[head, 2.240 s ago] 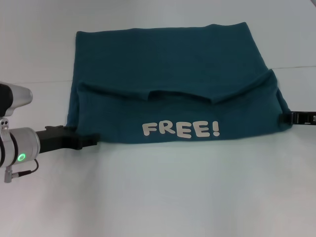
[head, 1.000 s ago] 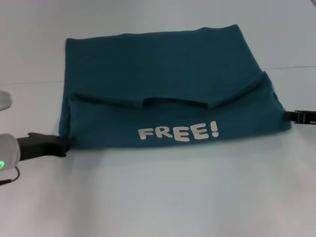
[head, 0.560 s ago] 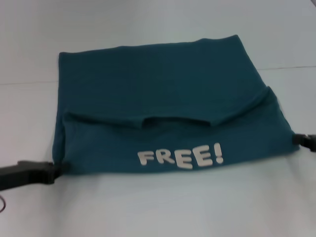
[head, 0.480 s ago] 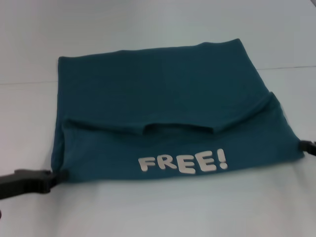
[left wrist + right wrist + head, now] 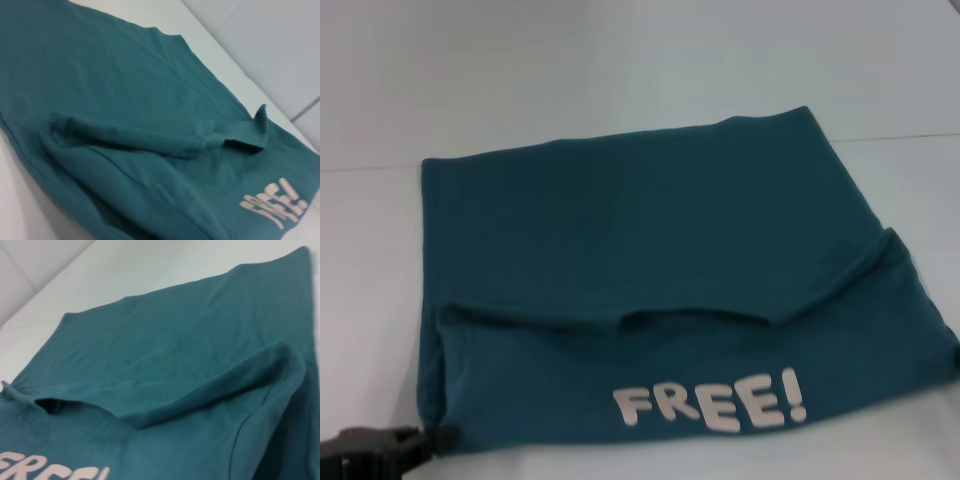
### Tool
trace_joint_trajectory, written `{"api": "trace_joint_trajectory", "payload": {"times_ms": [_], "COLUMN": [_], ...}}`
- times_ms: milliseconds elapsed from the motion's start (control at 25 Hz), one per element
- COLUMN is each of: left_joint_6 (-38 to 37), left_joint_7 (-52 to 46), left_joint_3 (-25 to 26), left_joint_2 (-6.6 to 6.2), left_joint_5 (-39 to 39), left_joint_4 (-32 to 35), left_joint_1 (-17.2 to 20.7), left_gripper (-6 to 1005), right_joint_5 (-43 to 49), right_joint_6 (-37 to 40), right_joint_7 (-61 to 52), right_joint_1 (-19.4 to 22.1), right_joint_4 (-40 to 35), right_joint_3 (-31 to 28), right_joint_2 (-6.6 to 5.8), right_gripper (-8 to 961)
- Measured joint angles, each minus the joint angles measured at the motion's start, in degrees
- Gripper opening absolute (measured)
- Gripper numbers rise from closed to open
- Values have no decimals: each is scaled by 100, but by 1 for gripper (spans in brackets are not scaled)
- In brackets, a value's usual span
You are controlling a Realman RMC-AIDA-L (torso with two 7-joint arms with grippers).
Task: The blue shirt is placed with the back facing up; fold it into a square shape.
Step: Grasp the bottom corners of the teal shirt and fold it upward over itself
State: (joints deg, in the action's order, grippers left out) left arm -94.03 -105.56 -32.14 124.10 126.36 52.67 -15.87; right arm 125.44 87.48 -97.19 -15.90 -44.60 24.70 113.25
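The blue shirt (image 5: 660, 250) lies on the white table, much bigger than my grippers. Its near part is folded over, so the white lettering "FREE!" (image 5: 710, 402) faces up along the near edge. The plain back shows behind the fold. My left gripper (image 5: 425, 440) is at the shirt's near left corner, low in the head view, shut on the cloth there. My right gripper is out of view; the shirt's near right corner runs to the frame edge. The left wrist view shows the fold and lettering on the shirt (image 5: 125, 100) close up. So does the right wrist view (image 5: 175, 355).
The white table (image 5: 620, 70) stretches behind the shirt and to its left. A thin seam line (image 5: 910, 137) crosses the table at the far right. A narrow strip of table shows in front of the shirt.
The shirt has slid toward me and sits lower in the head view. My left gripper moved back with its corner. My right gripper has left the head view.
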Motion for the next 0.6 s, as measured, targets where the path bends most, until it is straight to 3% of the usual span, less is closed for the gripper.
{"api": "trace_joint_trajectory", "payload": {"times_ms": [600], "left_joint_6": [-1067], "left_joint_7": [340], "left_joint_3": [344], "left_joint_2": [-18], "left_joint_5": [482], "left_joint_4": [47], "left_joint_1": [226], "left_gripper": [51], "right_joint_5": [16], "right_joint_6": [1107], "right_joint_7": [626], "right_joint_1": [787], "right_joint_4": [-39], "right_joint_3": [-473], "right_joint_2": [117], "right_gripper": [0]}}
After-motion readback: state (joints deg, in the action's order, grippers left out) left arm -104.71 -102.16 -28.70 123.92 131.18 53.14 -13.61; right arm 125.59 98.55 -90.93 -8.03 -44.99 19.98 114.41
